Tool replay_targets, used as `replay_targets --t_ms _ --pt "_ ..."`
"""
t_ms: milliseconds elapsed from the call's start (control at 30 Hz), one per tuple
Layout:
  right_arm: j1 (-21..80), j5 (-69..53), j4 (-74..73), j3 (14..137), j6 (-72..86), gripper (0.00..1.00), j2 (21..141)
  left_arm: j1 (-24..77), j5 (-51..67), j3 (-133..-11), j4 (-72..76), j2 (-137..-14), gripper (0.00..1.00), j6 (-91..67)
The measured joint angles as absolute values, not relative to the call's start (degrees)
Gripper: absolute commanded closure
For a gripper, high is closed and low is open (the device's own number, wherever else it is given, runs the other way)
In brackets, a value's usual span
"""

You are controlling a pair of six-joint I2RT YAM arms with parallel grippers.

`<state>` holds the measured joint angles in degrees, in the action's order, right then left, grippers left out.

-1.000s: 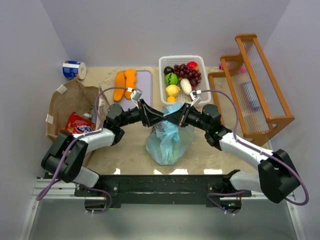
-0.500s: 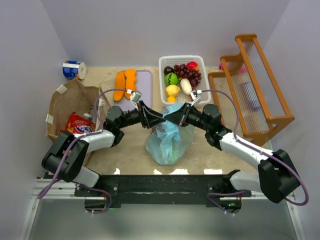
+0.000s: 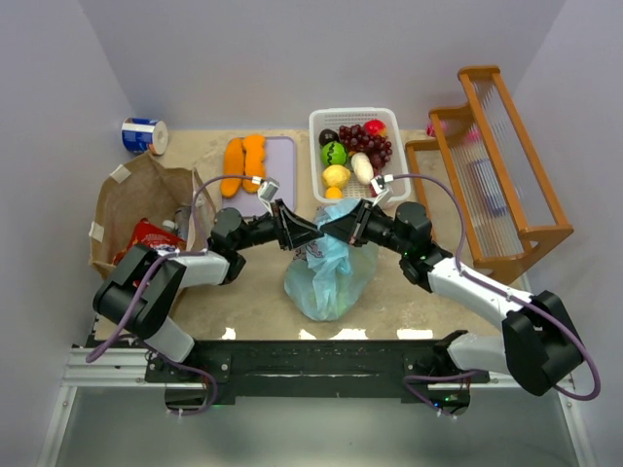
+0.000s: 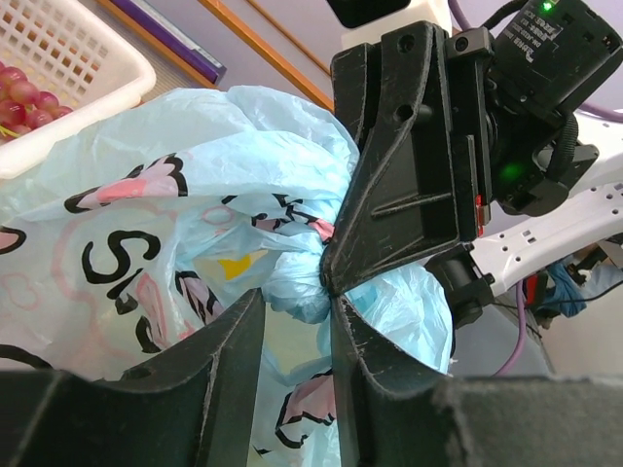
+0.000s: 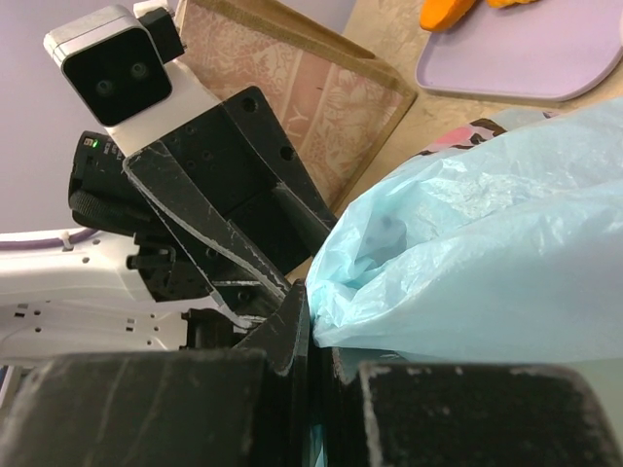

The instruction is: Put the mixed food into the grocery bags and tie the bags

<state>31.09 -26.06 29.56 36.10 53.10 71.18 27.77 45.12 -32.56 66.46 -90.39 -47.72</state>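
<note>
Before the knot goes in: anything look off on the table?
No: the basket still holds grapes and other food, and the left gripper and right gripper are already at the neck of the bag. Nothing looks spilled or torn.

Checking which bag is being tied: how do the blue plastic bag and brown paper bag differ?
The blue plastic bag is thin, see-through and printed; the brown paper bag is opaque. The blue plastic bag sits mid-table, top gripped by the right fingers, the left fingers closing on it; the brown paper bag stands at the left, open and untouched. Both are partly filled.
</note>
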Motion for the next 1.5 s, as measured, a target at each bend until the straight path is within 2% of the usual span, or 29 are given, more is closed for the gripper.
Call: replay_targets --t_ms 133,300,567,600,667,700,767,800,900,1000,1233,1500 --pt "31.09 -26.41 29.56 36.1 53.1 1.0 71.18 28.23 45.32 -32.58 68.03 -91.24 0.7 -48.84" --pt "31.05 -26.5 29.58 36.1 53.1 1.0 71.18 28.42 46.26 -32.58 70.81 -91.9 1.0 -50.63" --pt "31.0 -26.65 29.76 36.1 52.86 0.99 70.7 28.36 46.19 -32.56 71.9 -92.09 1.0 -53.47" --pt "31.0 -26.65 29.61 36.1 52.69 0.88 70.63 28.36 46.17 -32.56 71.88 -92.09 1.0 -53.76" --pt "31.0 -26.68 28.69 36.25 51.88 0.73 70.24 28.38 46.15 -32.53 71.77 -92.09 1.0 -54.08" --pt "31.0 -26.76 27.81 36.6 51.4 0.62 70.02 28.38 46.04 -32.53 71.48 -92.09 1.0 -54.11" --pt "31.05 -27.07 25.43 37.69 50.0 0.52 69.54 28.38 45.63 -32.53 70.81 -92.09 1.0 -54.37" --pt "31.09 -27.2 23.97 38.5 48.82 0.43 69.19 28.38 45.36 -32.53 70.19 -92.09 1.0 -54.43" --pt "31.09 -27.16 18.98 40.29 45.43 0.33 67.94 28.38 44.8 -32.58 69.34 -91.9 1.0 -54.43" --pt "31.09 -26.94 12.6 41.41 41.56 0.26 65.93 28.38 44.4 -32.8 68.03 -91.59 1.0 -54.39" --pt "31.05 -24.01 -2.02 42.19 33.65 0.19 58.37 28.38 43.64 -33.67 65.39 -90.94 1.0 -53.76" --pt "31.05 -23.24 -8.6 41.76 25.56 0.28 50.26 28.38 43.13 -34.65 62.04 -90.15 1.0 -52.27"
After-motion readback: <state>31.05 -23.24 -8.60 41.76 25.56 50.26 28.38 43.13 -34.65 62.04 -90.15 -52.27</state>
